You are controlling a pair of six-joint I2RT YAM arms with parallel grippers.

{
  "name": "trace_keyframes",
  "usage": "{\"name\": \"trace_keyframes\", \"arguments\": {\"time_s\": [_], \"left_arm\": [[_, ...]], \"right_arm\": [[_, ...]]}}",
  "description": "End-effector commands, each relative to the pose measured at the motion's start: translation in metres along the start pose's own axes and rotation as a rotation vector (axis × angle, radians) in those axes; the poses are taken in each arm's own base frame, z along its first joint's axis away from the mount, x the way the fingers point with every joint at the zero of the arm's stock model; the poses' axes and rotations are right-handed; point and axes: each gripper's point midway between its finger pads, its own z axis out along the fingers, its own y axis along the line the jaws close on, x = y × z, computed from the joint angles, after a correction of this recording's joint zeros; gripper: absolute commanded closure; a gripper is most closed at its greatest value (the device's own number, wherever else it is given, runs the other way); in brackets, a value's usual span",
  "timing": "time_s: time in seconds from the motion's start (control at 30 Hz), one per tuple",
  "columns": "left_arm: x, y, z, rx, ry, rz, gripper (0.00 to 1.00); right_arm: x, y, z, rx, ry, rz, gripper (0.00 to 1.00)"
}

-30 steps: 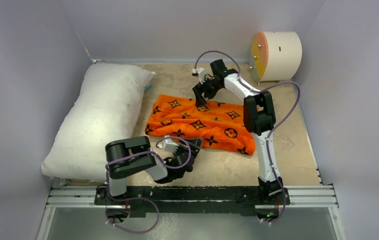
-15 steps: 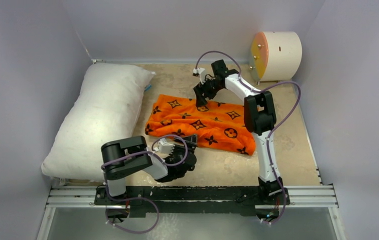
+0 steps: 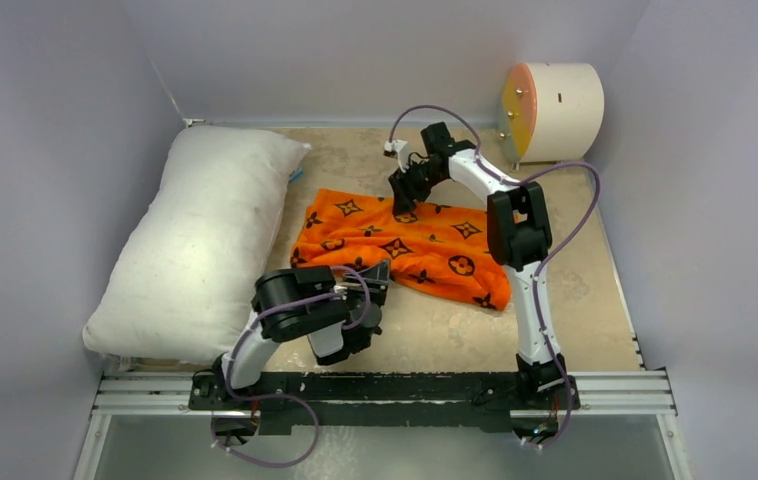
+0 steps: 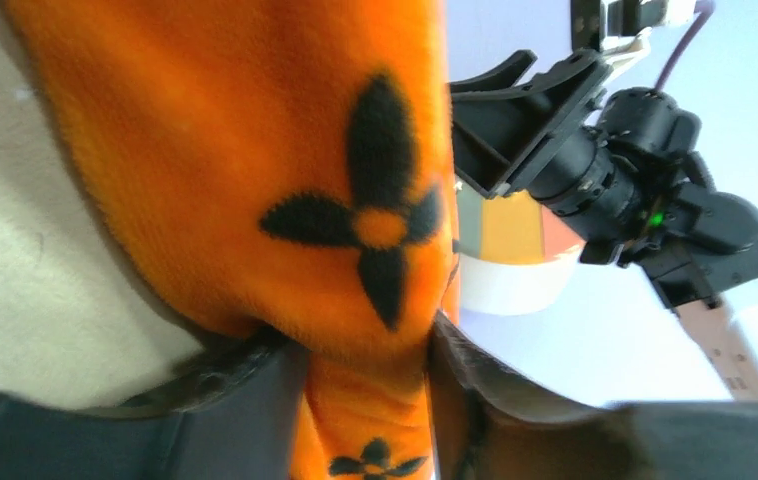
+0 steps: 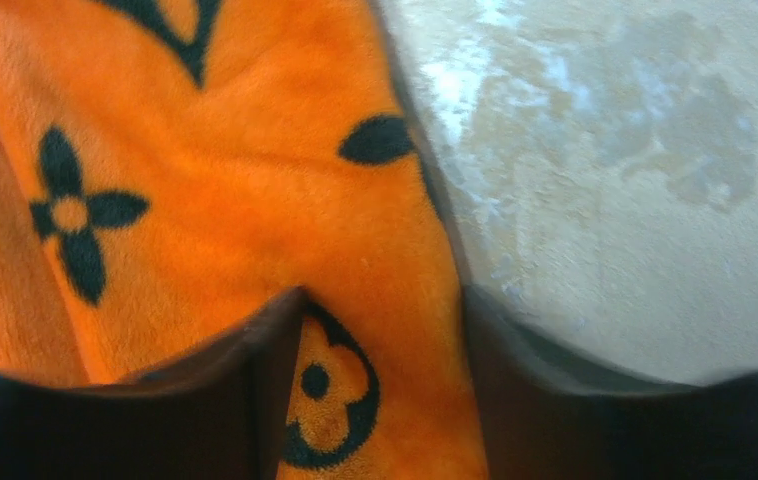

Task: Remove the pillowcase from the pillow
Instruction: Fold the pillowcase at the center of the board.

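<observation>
Overhead, 2 wrist close-ups; shared pillowcase [image 3: 395, 245]

An orange-faced white cylinder [image 3: 555, 110] lies sideways, far right on the table [image 3: 590, 290].

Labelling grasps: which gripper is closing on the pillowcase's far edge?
The right gripper: it is closing on the pillowcase along its far edge, while the left gripper is closing on the near edge.

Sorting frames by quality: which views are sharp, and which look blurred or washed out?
Top external: sharp, evenly lit, soft shadows. Left wrist: pillowcase very close and soft-focused, wall behind washed out. Right wrist: fingers blurred and dark; pale patches on the table may be glare.
</observation>
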Motion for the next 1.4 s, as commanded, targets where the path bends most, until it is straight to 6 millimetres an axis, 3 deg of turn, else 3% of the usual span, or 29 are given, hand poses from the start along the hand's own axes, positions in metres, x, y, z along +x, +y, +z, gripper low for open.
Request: {"name": "trace_keyframes", "arguments": {"time_s": [0.0,0.03,0.07,0.13,0.2,0.3,0.37,0.4,0.53,0.63,0.77,0.87,1.0,1.1,1.27,1.37], "left_arm": [[-0.022,-0.005,0.013,0.087,-0.001,-0.055,0.74],[-0.029,-0.004,0.019,0.084,-0.004,-0.059,0.89],[-0.037,-0.005,0.024,0.081,-0.011,-0.045,1.0],[-0.056,-0.012,0.036,0.083,-0.02,-0.022,1.0],[-0.071,-0.031,0.047,0.116,0.001,0.005,1.0],[-0.085,-0.086,0.061,0.229,0.064,0.024,1.0],[-0.092,-0.123,0.074,0.274,0.11,0.086,1.0],[-0.089,-0.154,0.08,0.317,0.135,0.136,1.0],[-0.076,-0.245,0.09,0.377,0.235,0.502,1.0],[-0.082,-0.302,0.093,0.411,0.256,0.77,1.0],[-0.099,-0.354,0.099,0.477,0.295,0.954,1.0],[-0.121,-0.38,0.097,0.512,0.251,1.02,1.0],[-0.162,-0.376,0.095,0.499,0.193,1.044,1.0],[-0.187,-0.343,0.097,0.471,0.226,1.033,1.0],[-0.173,-0.252,0.08,0.382,0.406,0.972,1.0],[-0.164,-0.215,0.049,0.368,0.462,0.852,1.0]], "right_arm": [[0.026,0.038,-0.003,-0.129,0.089,0.088,0.67],[0.024,0.042,-0.005,-0.148,0.078,0.089,0.88],[0.021,0.042,-0.009,-0.153,0.069,0.093,1.0],[0.011,0.042,-0.021,-0.164,0.023,0.099,1.0],[-0.006,0.043,-0.037,-0.169,-0.04,0.095,1.0],[-0.044,0.049,-0.072,-0.149,-0.141,0.05,1.0],[-0.079,0.058,-0.105,-0.112,-0.232,-0.002,1.0],[-0.095,0.06,-0.12,-0.084,-0.28,-0.007,1.0],[-0.155,0.073,-0.188,-0.001,-0.513,-0.005,1.0],[-0.189,0.099,-0.235,-0.002,-0.651,-0.032,1.0],[-0.22,0.138,-0.287,-0.043,-0.768,-0.104,1.0],[-0.227,0.153,-0.313,-0.023,-0.802,-0.137,1.0],[-0.204,0.146,-0.329,0.001,-0.829,-0.11,1.0],[-0.18,0.139,-0.327,-0.02,-0.835,-0.081,1.0],[-0.105,0.13,-0.27,-0.017,-0.719,0.048,1.0],[-0.055,0.148,-0.236,-0.06,-0.691,0.145,1.0]]}}
